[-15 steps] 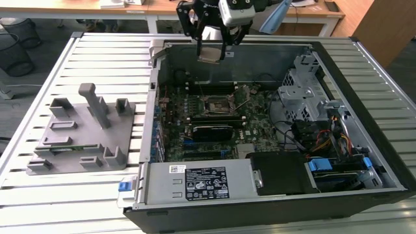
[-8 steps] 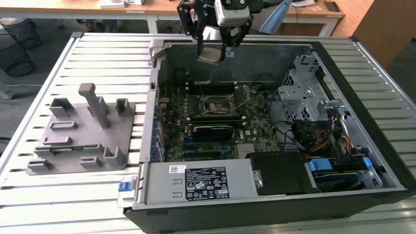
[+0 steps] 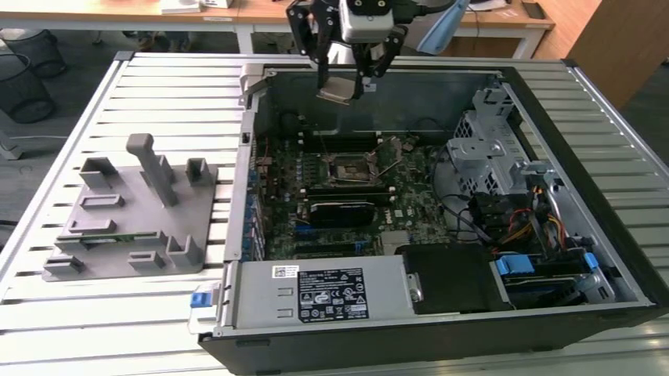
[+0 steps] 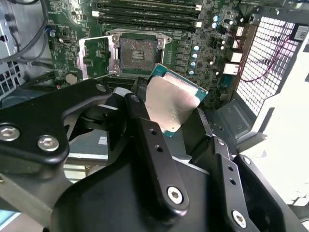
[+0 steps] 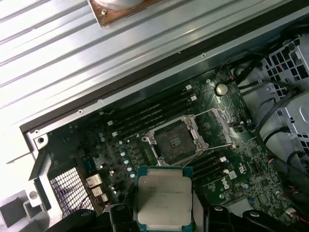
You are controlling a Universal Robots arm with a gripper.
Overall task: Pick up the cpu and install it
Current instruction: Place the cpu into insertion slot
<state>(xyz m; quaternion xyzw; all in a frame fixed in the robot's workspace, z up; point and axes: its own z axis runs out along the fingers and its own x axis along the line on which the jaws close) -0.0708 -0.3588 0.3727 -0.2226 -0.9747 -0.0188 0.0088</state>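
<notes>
Exterior view first: we see the gripper (image 3: 341,84) hanging over the open computer case (image 3: 585,258), above the case wall farthest from the power supply (image 3: 313,291); the cpu (image 3: 337,92) sits between its 2 fingers, slightly tilted and clear of everything below. The case lies on its side on the slatted table (image 3: 157,86), toward the exterior view's right; a grey fixture (image 3: 136,211) stands on the table near the edge at the exterior view's left, just beside the case but apart from it.

In the second wrist view the gripper (image 4: 171,113) is drawn in only as far as the chip's width; its black fingers (image 4: 149,140) press on 2 opposite edges of the cpu (image 4: 171,104), whose silver top faces the camera with a thin green rim around it. In the first wrist view we see the same hold, the cpu (image 5: 164,198) lying level between the finger ends of the gripper (image 5: 166,215).

The socket (image 3: 345,168) lies near the middle of the motherboard (image 3: 418,211), well apart from the cpu; in both wrist views the socket (image 4: 137,52) (image 5: 174,142) is open, its metal load plate (image 4: 96,58) swung up to 1 side; the cpu is not yet seated.
</notes>
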